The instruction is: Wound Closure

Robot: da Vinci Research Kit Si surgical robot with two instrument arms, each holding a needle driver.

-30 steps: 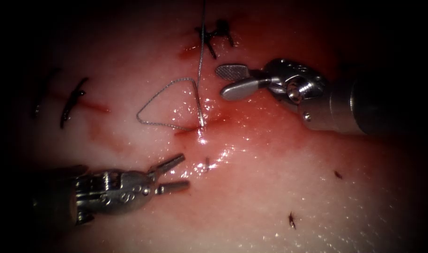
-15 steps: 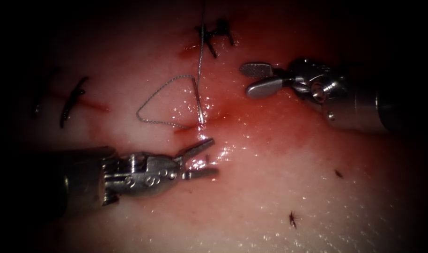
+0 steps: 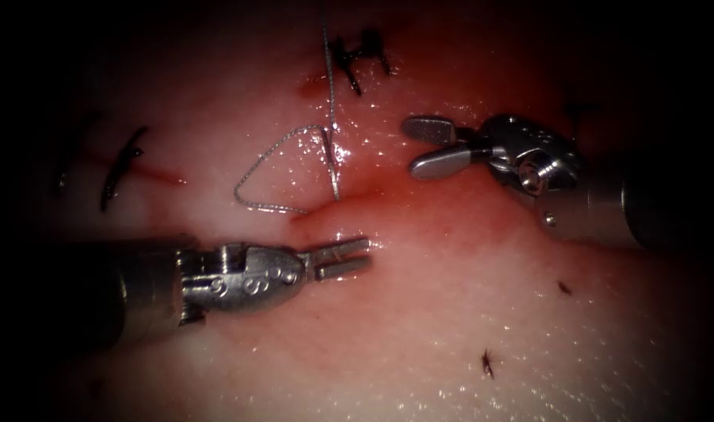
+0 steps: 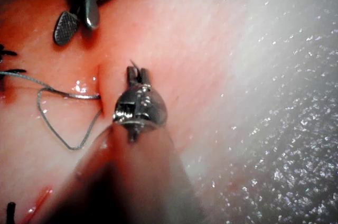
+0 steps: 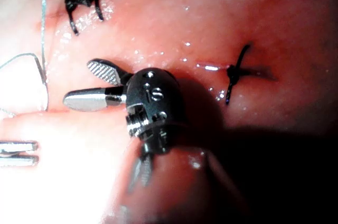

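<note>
The curved needle [image 3: 332,168] stands in the tissue [image 3: 466,312]. Its bare rear part slants down into the red cut [image 3: 349,202]. My left tool [image 3: 365,256] lies just below the cut with its jaws shut on the needle's tip. A thin point sticks out past these jaws [image 4: 137,73] in the left wrist view. The grey thread [image 3: 255,168] lies in a loop left of the needle, and a strand runs up out of view. My right tool [image 3: 413,144] hovers to the needle's right, jaws open and holding nothing, also seen in its own view [image 5: 79,81].
A finished dark stitch [image 3: 361,55] sits above the needle and another stitch [image 3: 119,168] at far left. Small dark thread ends [image 3: 487,364] lie on the pale tissue at lower right. Red fluid [image 3: 451,211] covers the tissue around the cut.
My left tool moved right to the needle's tip below the cut and its jaws closed. My right tool drew back to the right, jaws still open. The needle's rear part rose slightly.
</note>
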